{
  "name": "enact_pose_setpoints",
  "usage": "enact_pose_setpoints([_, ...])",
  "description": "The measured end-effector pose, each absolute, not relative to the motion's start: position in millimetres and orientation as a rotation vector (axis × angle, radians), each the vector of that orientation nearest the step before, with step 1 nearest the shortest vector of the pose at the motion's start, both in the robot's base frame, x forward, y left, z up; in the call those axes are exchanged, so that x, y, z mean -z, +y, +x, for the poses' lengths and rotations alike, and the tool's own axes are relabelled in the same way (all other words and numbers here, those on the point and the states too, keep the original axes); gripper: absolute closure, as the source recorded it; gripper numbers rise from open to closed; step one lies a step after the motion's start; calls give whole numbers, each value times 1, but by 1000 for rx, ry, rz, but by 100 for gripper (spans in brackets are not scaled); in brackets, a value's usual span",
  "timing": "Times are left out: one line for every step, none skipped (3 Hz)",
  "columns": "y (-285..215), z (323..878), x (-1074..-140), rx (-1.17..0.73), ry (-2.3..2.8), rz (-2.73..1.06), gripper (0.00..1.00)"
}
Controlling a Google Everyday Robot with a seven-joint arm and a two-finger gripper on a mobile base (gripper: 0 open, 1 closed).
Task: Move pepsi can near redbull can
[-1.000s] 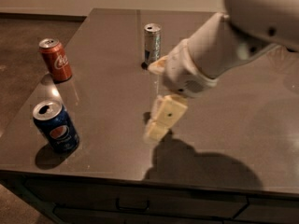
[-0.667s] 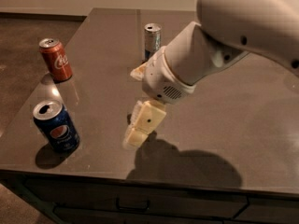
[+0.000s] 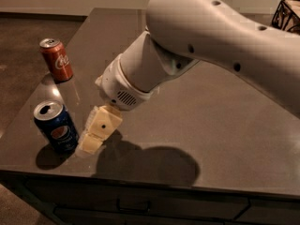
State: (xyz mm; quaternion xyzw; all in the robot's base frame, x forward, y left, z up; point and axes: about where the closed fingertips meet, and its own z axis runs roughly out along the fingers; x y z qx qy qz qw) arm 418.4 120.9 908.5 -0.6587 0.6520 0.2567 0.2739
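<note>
pepsi can (image 3: 56, 126): upright, opened top, near-left on the worktop (image 3: 220, 121) | gripper (image 3: 90, 143): low, just right of the pepsi can, angled down toward its base; contact unclear | jaws: open | red cola can (image 3: 56, 59): upright, far-left, well apart | arm (image 3: 211, 36): reaches in from the right

White arm (image 3: 211, 36), cream end effector (image 3: 91, 143) lower left
</note>
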Motion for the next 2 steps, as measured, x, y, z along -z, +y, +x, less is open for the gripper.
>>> enact_pose_setpoints([153, 422, -908, -721, 1732, -1739, 0])
enact_pose_setpoints([175, 425, -905, -731, 1712, -1734, 0])
